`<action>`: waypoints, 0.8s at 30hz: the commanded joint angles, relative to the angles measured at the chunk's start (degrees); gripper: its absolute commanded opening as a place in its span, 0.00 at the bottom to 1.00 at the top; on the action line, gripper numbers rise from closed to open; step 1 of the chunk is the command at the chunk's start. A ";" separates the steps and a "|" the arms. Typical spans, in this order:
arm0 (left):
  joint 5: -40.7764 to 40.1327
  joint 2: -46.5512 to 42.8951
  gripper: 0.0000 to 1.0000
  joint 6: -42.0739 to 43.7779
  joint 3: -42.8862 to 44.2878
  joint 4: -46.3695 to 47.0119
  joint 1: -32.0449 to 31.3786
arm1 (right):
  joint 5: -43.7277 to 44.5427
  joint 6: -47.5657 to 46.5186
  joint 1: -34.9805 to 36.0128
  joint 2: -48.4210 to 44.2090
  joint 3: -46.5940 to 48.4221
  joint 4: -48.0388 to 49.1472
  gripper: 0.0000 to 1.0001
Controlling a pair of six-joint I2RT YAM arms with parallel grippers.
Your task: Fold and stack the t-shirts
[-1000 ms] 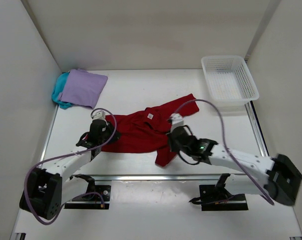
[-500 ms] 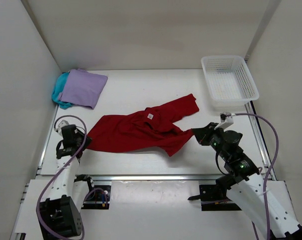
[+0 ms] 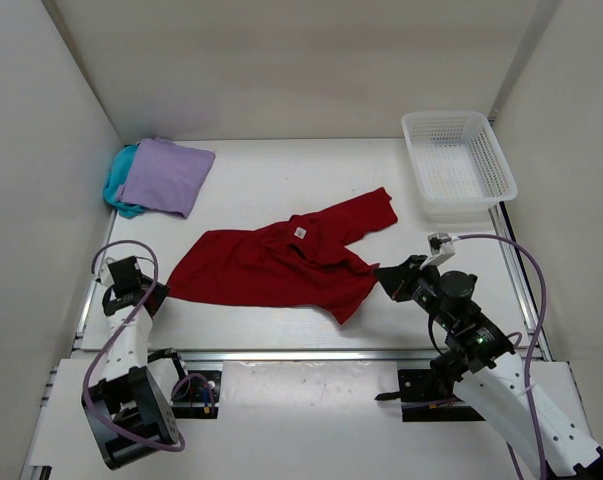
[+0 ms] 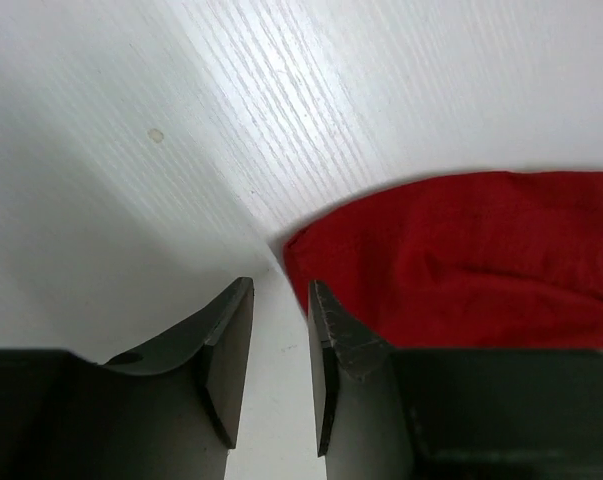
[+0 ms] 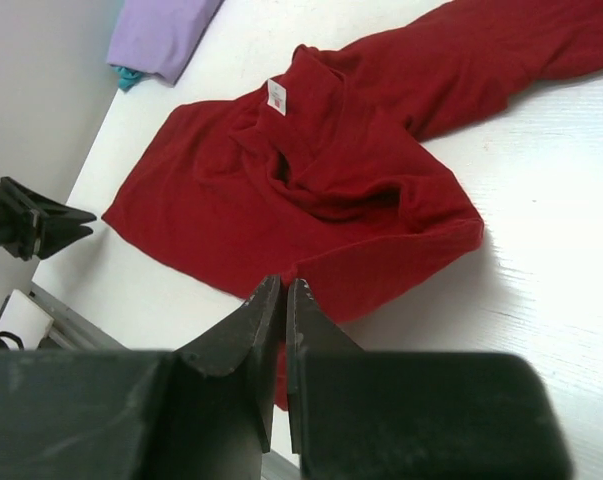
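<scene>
The deep red t-shirt (image 3: 281, 262) lies spread and rumpled in the middle of the table, label up; it also shows in the left wrist view (image 4: 481, 260) and the right wrist view (image 5: 311, 190). The lavender t-shirt (image 3: 164, 175) lies folded on the teal t-shirt (image 3: 118, 187) at the back left. My left gripper (image 3: 153, 291) is open and empty, on the table just left of the red shirt's left corner (image 4: 281, 290). My right gripper (image 3: 389, 278) is shut on the edge of the shirt's lower right sleeve (image 5: 284, 285).
A white mesh basket (image 3: 412, 150) stands at the back right. White walls close in the table on the left, back and right. A metal rail (image 3: 311, 353) runs along the near edge.
Both grippers were on the red shirt; the left one has let go of it, and the right one still holds it. The left one drew back to the left and the right one to the right. The shirt now lies wider and flatter.
</scene>
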 commanded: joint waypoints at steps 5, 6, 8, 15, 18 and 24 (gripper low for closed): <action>1.33 6.72 0.33 -3.18 -1.66 6.53 -3.98 | -0.62 0.02 0.43 -0.11 -1.00 4.41 0.00; 1.94 6.72 0.31 -3.36 -2.09 7.85 -3.98 | -1.05 -0.15 0.26 -0.45 -1.00 4.41 0.01; 1.95 7.34 0.29 -4.14 -2.44 8.56 -4.60 | -1.14 0.46 0.08 -0.72 -1.44 5.03 0.00; 1.33 7.25 0.22 -4.33 -4.29 11.20 -3.19 | -1.06 0.37 0.08 -1.34 -1.70 5.29 0.00; 0.46 6.55 0.06 -4.68 -4.64 11.99 -3.98 | 0.08 0.28 0.52 -1.60 -2.23 5.12 0.00; -3.06 3.66 0.00 -1.87 0.28 8.13 -8.62 | 0.87 -0.07 0.52 -0.02 -0.74 3.80 0.00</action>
